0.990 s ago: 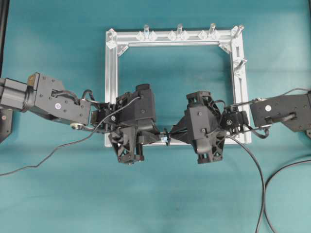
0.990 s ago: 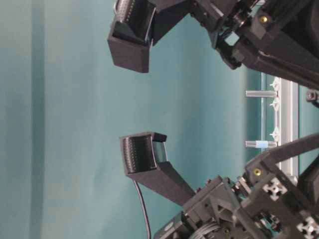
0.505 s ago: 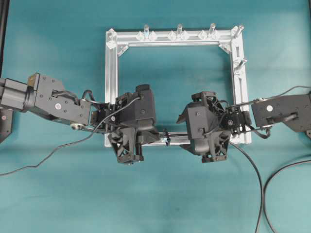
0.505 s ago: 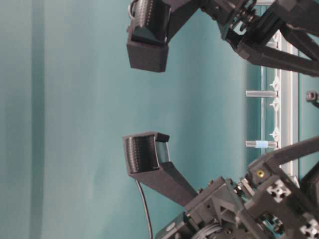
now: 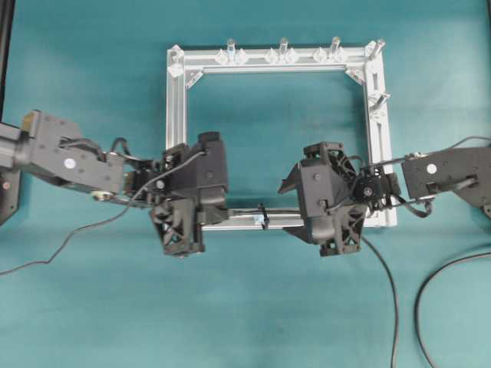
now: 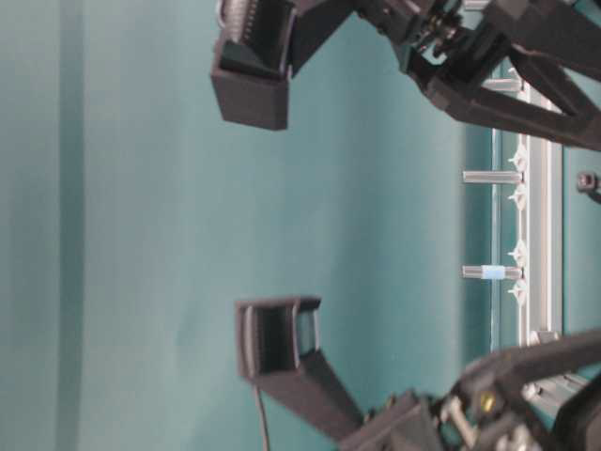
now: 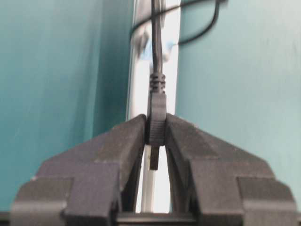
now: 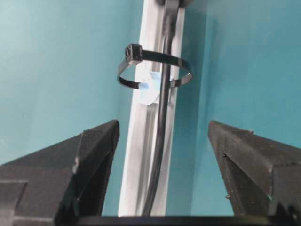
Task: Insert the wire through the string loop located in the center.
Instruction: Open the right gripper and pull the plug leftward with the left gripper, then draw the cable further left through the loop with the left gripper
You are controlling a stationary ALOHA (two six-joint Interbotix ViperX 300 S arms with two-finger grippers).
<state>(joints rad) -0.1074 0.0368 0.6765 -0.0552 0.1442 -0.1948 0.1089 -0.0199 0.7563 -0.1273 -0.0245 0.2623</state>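
The wire (image 5: 239, 208) is a thin black cable lying along the front rail of the aluminium frame (image 5: 176, 115). It passes through the string loop (image 5: 262, 215), a small black ring with a pale blue bit at its base. My left gripper (image 5: 223, 210) is left of the loop, shut on the wire's plug (image 7: 156, 123), whose tip pokes back between the fingers (image 7: 181, 136). In the right wrist view the wire (image 8: 161, 141) runs through the string loop (image 8: 181, 62), and my right gripper (image 8: 163, 125) straddles the rail (image 8: 138, 155), open and holding nothing. It stands right of the loop (image 5: 292, 208).
Several upright silver posts (image 5: 283, 46) stand on the frame's far rail, and more on its right rail (image 5: 377, 100). Dark cables (image 5: 426, 291) trail over the teal table at the right. A thin cable (image 5: 61, 249) trails off at the left.
My right gripper has opened, let go of the wire and drawn back to the right. My left arm has moved left with the plug, drawing the wire further through the loop.
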